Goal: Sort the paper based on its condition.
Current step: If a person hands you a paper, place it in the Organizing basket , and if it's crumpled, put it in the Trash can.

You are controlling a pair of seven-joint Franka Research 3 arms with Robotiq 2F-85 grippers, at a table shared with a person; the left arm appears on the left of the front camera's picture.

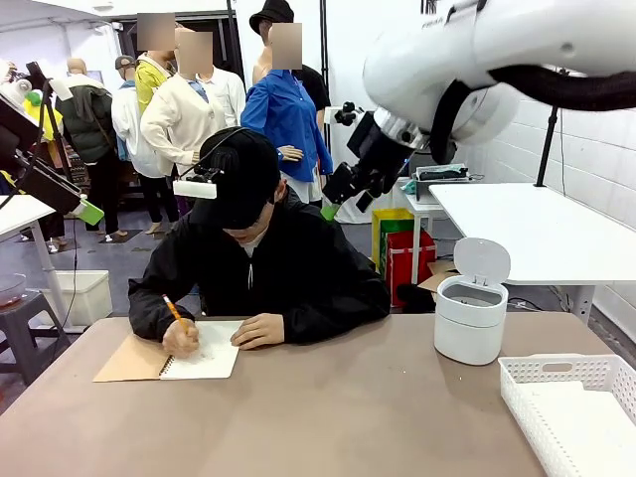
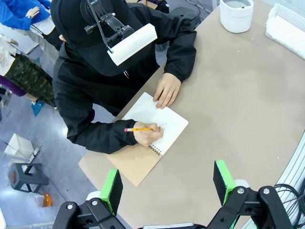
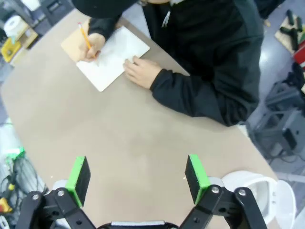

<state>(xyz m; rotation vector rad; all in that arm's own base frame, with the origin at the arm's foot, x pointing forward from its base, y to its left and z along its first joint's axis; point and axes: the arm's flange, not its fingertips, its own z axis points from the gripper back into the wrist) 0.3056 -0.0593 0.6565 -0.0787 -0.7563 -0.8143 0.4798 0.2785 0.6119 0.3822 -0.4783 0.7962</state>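
Hovering clear of the notebook [image 2: 159, 121], my left claw [image 2: 167, 179] and right claw [image 3: 137, 172] gape wide, empty, while a hand [image 2: 145, 135] writes there.

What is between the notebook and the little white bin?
In the front view, just the person's hand at the edge of the notebook; then bare table to the bin.

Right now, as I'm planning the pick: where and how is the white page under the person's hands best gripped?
Probably by its edge nearest the robot, coming in low from the robot's side. The page lies flat, and the writing hand and the other hand rest at its sides, leaving that near edge bare.
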